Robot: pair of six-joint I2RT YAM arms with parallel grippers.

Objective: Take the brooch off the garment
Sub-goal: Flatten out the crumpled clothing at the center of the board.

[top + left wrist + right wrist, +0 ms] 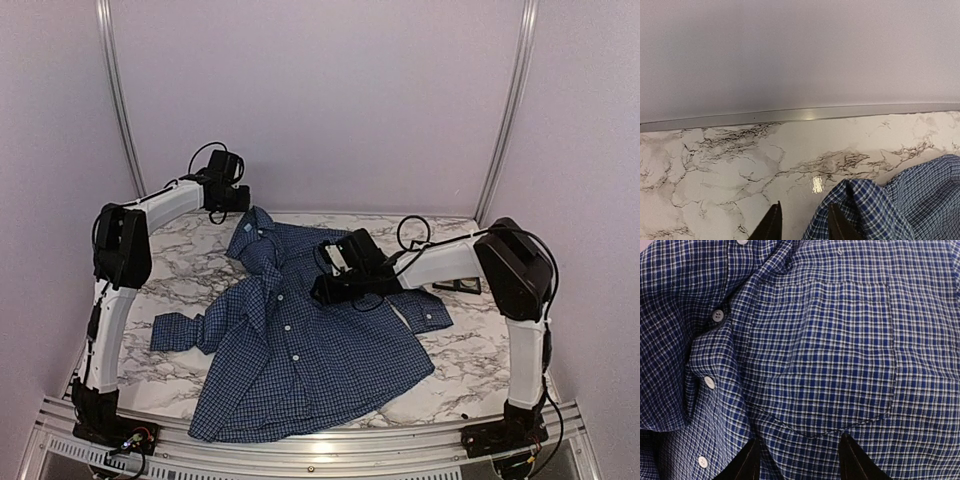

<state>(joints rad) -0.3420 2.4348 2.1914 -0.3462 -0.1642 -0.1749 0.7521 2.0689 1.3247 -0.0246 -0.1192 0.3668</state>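
Garment lies spread on table. Right gripper hovers over its chest pocket, fingers apart, grasping nothing. Left gripper is at its collar, likewise released.

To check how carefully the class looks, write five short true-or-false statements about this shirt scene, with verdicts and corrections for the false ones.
1. The shirt lies on a marble-patterned table. True.
2. The right gripper hangs open over the chest pocket. True.
3. The shirt's buttons are black. False: they are white.
4. The left gripper is shut on a sleeve. False: it is open, by the collar.
5. A brooch shows on the pocket. False: no brooch is visible in any view.
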